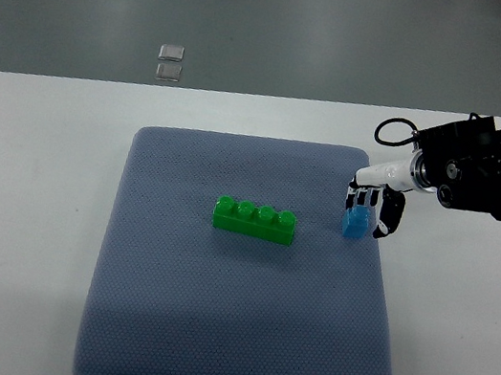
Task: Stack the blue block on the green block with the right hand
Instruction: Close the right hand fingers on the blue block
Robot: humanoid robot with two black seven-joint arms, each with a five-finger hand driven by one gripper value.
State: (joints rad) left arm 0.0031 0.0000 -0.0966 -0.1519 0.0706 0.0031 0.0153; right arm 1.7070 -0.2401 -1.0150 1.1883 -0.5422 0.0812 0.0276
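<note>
Blue block (356, 224): it's at the mat's (158, 327) right edge, right of the green block (255, 220), apart from it.
Right hand (373, 209): fingers (357, 201) still open at the blue block.
Not done yet: the grasp, by the look of it.
Left: carry it over, set it on the studs.

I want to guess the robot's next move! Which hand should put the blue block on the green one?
The right hand, probably. Its fingers are at the blue block at the mat's right side, close to the green block. No left arm shows in the picture.
</note>
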